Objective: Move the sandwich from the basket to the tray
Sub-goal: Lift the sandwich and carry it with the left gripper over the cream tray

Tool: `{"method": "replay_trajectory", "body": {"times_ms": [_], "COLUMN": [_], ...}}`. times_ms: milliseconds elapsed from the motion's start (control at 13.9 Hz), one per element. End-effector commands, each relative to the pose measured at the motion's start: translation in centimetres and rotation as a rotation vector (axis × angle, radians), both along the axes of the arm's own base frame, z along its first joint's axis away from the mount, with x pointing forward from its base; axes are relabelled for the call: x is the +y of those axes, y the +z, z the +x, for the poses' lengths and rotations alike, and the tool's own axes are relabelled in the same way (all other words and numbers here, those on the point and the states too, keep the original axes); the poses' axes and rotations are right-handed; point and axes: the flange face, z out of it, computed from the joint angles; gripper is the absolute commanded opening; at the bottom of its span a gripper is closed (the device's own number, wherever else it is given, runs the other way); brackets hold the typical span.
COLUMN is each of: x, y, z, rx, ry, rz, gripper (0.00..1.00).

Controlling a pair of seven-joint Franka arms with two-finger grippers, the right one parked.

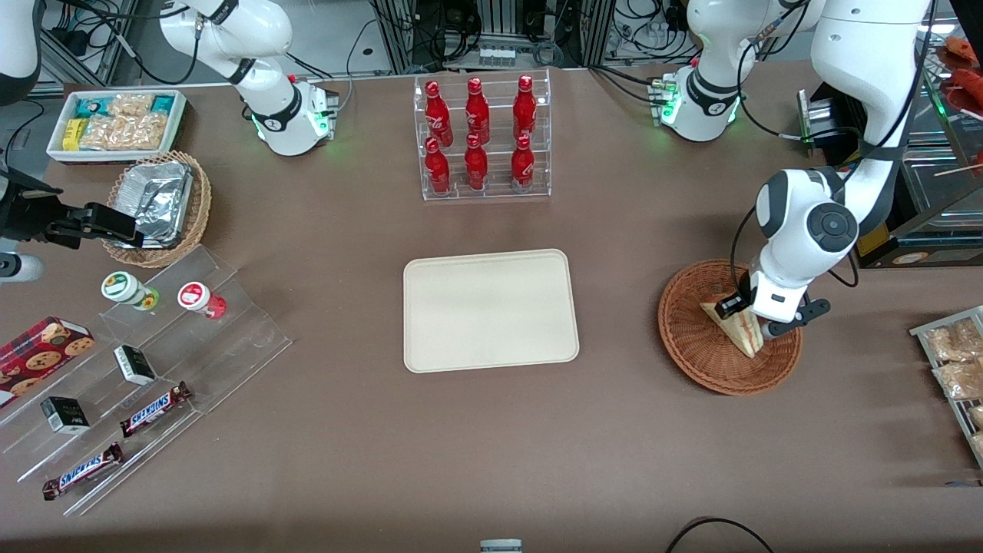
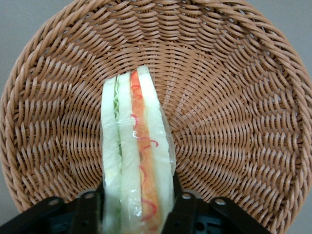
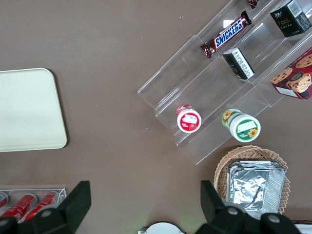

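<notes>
The sandwich (image 1: 739, 329) is a plastic-wrapped wedge of white bread with orange and green layers, lying in the reddish-brown woven basket (image 1: 691, 338) toward the working arm's end of the table. My gripper (image 1: 756, 326) is down in the basket, closing on the sandwich. In the left wrist view the sandwich (image 2: 137, 156) stands on its cut edge between the two black fingers (image 2: 183, 212), which are closing on both bread faces, over the basket's weave (image 2: 234, 122). The cream tray (image 1: 490, 309) lies bare at the table's middle, beside the basket.
A clear rack of red bottles (image 1: 482, 137) stands farther from the front camera than the tray. Snack packets on a rack (image 1: 956, 361) lie near the basket at the table's edge. A tan foil basket (image 1: 157, 206), a white bin (image 1: 115, 123) and an acrylic step shelf (image 1: 138, 369) sit toward the parked arm's end.
</notes>
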Motion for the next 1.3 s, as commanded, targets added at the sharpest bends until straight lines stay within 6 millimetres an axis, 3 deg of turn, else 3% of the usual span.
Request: {"method": "replay_trajectory", "body": {"times_ms": [0,144,288,505,649,937,1225], "x": [0.2,0.2,-1.1,-9.9,-15.4,-27.2,-37.1], "y": [2.7,6.1,10.5,16.1,17.9,17.5,13.6], "z": [-0.2,-0.6,-0.8,-0.5,-0.8,-2.7,-4.9], "rx": [-0.012,-0.001,0.013,0.068,0.074,0.077,0.123], "ry": [0.003,-0.038,-0.056,-0.187,-0.206,-0.243,-0.373], "rz": [0.022,0.075,0.095,0.119,0.114,0.05,0.001], "gripper": [0.0,0.0,0.0,0.0,0.0,0.0,0.0]}}
